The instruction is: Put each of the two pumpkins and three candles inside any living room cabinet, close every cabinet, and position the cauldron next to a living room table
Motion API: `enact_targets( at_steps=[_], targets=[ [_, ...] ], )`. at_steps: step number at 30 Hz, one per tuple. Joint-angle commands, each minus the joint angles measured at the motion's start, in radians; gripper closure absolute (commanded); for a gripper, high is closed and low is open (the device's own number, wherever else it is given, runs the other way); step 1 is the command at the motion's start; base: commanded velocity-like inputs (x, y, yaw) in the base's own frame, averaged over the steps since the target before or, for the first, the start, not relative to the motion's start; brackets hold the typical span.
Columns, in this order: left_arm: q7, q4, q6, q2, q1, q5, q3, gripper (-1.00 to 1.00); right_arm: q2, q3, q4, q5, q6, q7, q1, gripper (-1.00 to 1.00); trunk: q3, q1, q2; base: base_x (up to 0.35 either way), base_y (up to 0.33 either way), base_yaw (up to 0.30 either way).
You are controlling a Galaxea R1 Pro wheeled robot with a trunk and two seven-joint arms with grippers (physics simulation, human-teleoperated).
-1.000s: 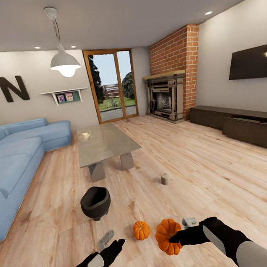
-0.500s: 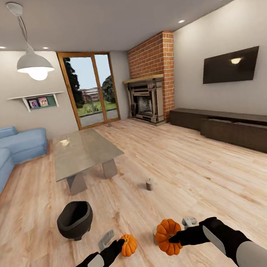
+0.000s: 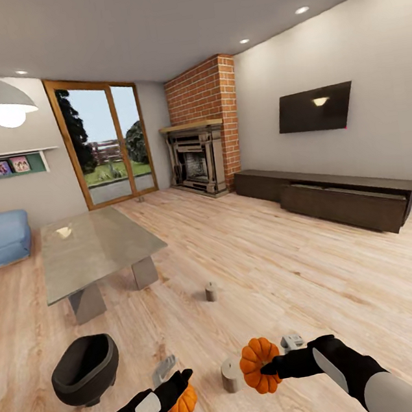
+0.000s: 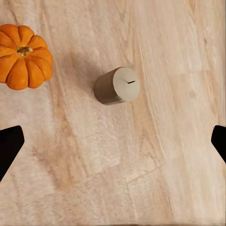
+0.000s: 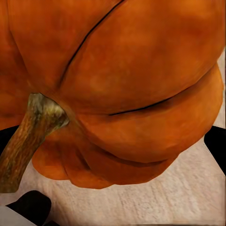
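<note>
right gripper (image 3: 276, 368) is clamped on a pumpkin (image 3: 257, 365) and holds it up off the floor (image 3: 294, 272). this pumpkin is bright orange with deep ribs, and in the right wrist view its stem (image 5: 24, 141) is brown, rough and a bit bent. the black fingers press on its sides.

left gripper (image 3: 179, 380) hangs low over the floor with its jaws spread wide and nothing in them. in the left wrist view the two black fingertips (image 4: 9, 146) sit far apart at the edges, with bare wood between them. the second pumpkin (image 3: 184, 402) lies on the floor just under the left gripper, partly hidden by it in the head view. it may be touching a finger, but that is hard to tell. it is small, orange and ribbed, with a short dark stem on top.

a candle (image 3: 230, 375) stands on the floor between the two pumpkins. it is a short grey-tan stub with a flat top and a tiny dark wick mark. a second candle (image 3: 211, 291) stands further off, out on the open floor.

the cauldron (image 3: 85, 370) sits on the floor to the left, near the table (image 3: 93, 245). it is round, black and fat, with a wide grey rim.

the cabinet (image 3: 336, 197) is long, low and dark brown, along the far wall on the right under the tv (image 3: 315, 108). one part of its front looks slightly pushed out.
</note>
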Motion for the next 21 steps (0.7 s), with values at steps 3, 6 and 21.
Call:
enact_targets(
  at_steps=[3, 6, 21],
  targets=[
    [-0.003, 0.0, 0.004, 0.0, -0.001, 0.002, 0.008, -1.0, -0.001, 0.005, -0.002, -0.007, 0.005, -0.003, 0.0, 1.0, -0.001, 0.0, 0.0, 0.001, 0.147, -0.297],
    [-0.003, 0.0, 0.004, 0.0, -0.001, 0.002, 0.008, -1.0, -0.001, 0.005, -0.002, -0.007, 0.005, -0.003, 0.0, 1.0, -0.001, 0.0, 0.0, 0.001, 0.234, -0.297],
    [-0.005, 0.0, 0.004, 0.0, -0.001, 0.0, 0.007, -1.0, -0.001, 0.005, -0.002, -0.008, 0.004, -0.004, 0.0, 1.0, -0.002, 0.0, 0.0, 0.0, 0.134, -0.065]
  ],
)
